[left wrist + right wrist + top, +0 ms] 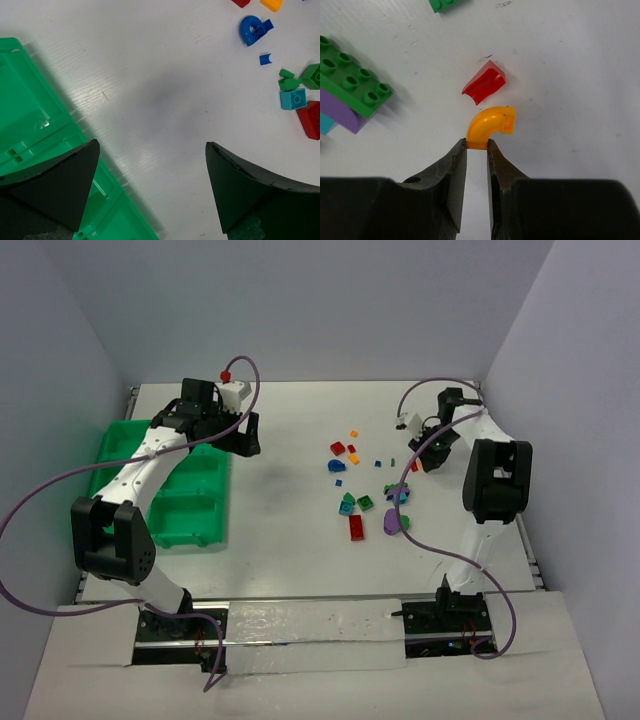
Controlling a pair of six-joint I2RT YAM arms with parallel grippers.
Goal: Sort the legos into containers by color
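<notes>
Two pairs of jaws are shown. The right jaws stand almost together, with only a narrow slit between them, and pinch the near end of an orange arch (491, 125). The arch's far end curves clear of the tips above the desk (570, 60); whether it touches the desk cannot be told. Just beyond the arch, and apart from it, lies a red wedge (484, 85). To the left a green brick (355, 82) sits on a purple piece (340, 116), with a teal piece (324, 125) beside them at the edge of the view.

The left jaws are spread wide and hold nothing. Their left finger (55, 185) hangs over the rim of the green tray (30, 125), and the right finger (250, 195) hangs over bare desk. Ahead and to the right lie a blue ring (251, 30), a blue chip (265, 59), a green bit (286, 80), a teal cube (293, 98) touching that bit, and a red block (312, 120) cut by the edge.

In the top view the tray lies at the desk's left side, partly under the left arm (150, 455). The legos (358, 528) are scattered on the desk right of centre, well apart from the tray. The right arm (495, 480) reaches over their far right fringe.
</notes>
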